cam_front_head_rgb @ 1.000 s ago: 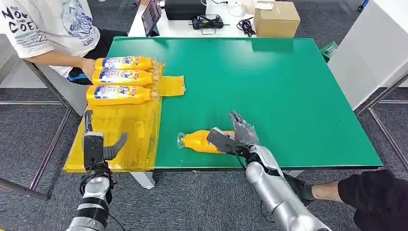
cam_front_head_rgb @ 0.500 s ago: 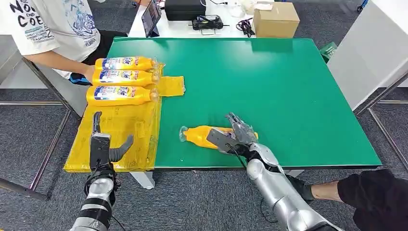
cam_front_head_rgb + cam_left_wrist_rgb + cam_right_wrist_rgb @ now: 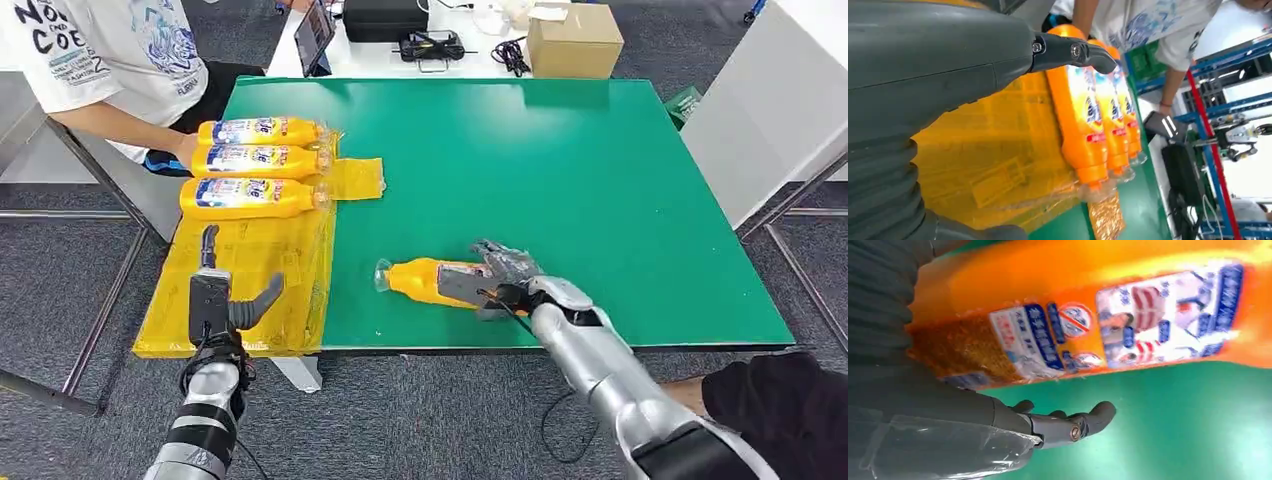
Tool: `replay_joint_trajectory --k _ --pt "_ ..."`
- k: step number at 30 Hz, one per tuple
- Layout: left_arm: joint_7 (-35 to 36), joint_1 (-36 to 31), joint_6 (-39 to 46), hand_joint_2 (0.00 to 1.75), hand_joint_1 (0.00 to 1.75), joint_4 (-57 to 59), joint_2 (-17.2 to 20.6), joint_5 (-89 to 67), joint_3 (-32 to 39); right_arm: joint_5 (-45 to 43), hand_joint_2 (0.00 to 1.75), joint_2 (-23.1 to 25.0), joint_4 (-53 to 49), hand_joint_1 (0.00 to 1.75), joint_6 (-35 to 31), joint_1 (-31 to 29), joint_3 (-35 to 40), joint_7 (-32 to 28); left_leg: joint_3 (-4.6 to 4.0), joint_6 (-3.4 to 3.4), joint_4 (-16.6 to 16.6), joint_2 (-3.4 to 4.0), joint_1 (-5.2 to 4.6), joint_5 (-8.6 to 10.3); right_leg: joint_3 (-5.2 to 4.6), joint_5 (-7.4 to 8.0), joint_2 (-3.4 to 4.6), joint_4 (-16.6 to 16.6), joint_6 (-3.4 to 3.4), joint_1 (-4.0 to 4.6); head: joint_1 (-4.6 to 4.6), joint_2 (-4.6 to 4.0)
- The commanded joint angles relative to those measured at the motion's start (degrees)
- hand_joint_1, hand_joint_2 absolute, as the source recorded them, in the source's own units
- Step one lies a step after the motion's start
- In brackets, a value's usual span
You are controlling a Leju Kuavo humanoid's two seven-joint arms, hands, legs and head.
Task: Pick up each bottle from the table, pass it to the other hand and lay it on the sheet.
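Now your right hand (image 3: 497, 280) is open over the orange bottle (image 3: 425, 281) lying near the front of the green table (image 3: 600, 190); it does not grip yet. Your left hand (image 3: 222, 305) waits empty with fingers apart over the yellow sheet (image 3: 255, 260), where 3 bottles (image 3: 255, 160) lie. Next, lift and pass it across. Its label writing is too blurry to read.

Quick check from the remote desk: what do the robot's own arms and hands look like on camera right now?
Both arms are silver metal with black bands. The left hand is dark grey with a thick grey thumb and a grey ribbed wrist cover. The right hand matches it, with clear plastic film on its fingers and a thin black cable along the forearm.
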Motion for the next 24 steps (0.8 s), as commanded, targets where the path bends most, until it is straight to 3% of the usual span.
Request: replay_joint_trajectory --k 1,7,24 --pt "0.5 -3.1 -0.8 1.75 0.0 6.1 0.2 0.9 -0.6 -1.0 1.75 -3.6 6.0 0.0 3.8 -8.3 10.2 0.3 0.39 -0.09 0.0 0.05 0.02 -0.18 0.36 -0.17 0.03 0.0 -0.15 0.03 0.0 0.0" --pt "0.5 -3.1 -0.8 1.75 0.0 6.0 0.1 0.9 -0.7 -1.1 1.75 -3.5 6.1 0.0 3.7 -8.2 10.7 0.3 0.29 -0.06 0.0 0.01 0.02 -0.11 0.28 -0.11 -0.01 0.0 -0.11 0.04 -0.02 0.0" --pt "-0.4 -4.8 -1.1 1.75 0.0 8.7 -0.9 3.7 -2.3 -7.7 1.75 -1.6 12.1 0.0 7.2 -10.7 22.5 0.0 0.18 -0.05 0.0 0.02 0.01 -0.07 0.16 -0.07 0.02 0.0 -0.09 0.02 -0.02 0.0"
